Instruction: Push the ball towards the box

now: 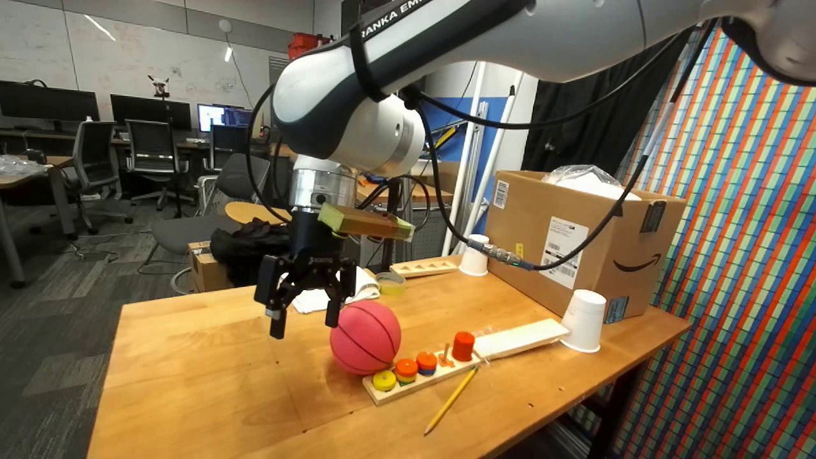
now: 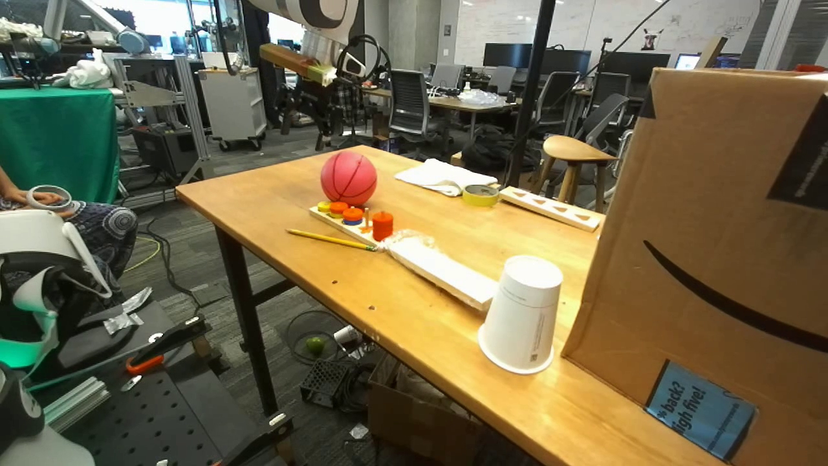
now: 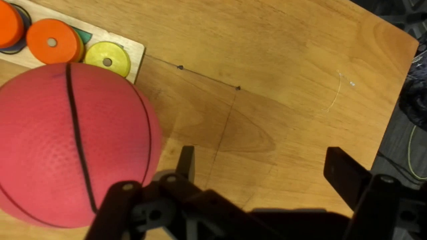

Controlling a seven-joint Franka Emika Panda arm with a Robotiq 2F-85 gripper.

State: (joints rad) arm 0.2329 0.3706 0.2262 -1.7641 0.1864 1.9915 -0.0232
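Across the counter [image 1: 210, 357] from the ball [image 1: 365, 336] stands the box [image 1: 596, 268], the biggest thing resting here and well apart from the ball. The gripper [image 1: 305, 320] hangs beside the ball, on the side facing away from the box, its fingers spread wide with nothing held between them. The ball itself rests on the counter. A paper cup [image 1: 584, 322] stands well apart from the ball, on the box side. A pale plank [image 1: 519, 338] and a wooden toy [image 1: 424, 380] lie in line, the toy's disc end just beside the ball and the plank farther from it. Smallest of these, a pencil [image 1: 451, 401] lies across the toy from the ball.

The step in hand looks to be lining up behind the ball, with the push not yet begun. The next move likely calls for lowering the fingers, perhaps closing them, then a gentle, level sweep towards the box; a hard knock could roll the ball off line into the toy.

In an exterior view the box [image 2: 711, 194] is cut off at the right and the gripper is a dark, muddled shape. The wrist view shows no box and cuts off the ball at its left. Whether a finger touches the ball, or the ball touches the toy, I cannot tell.
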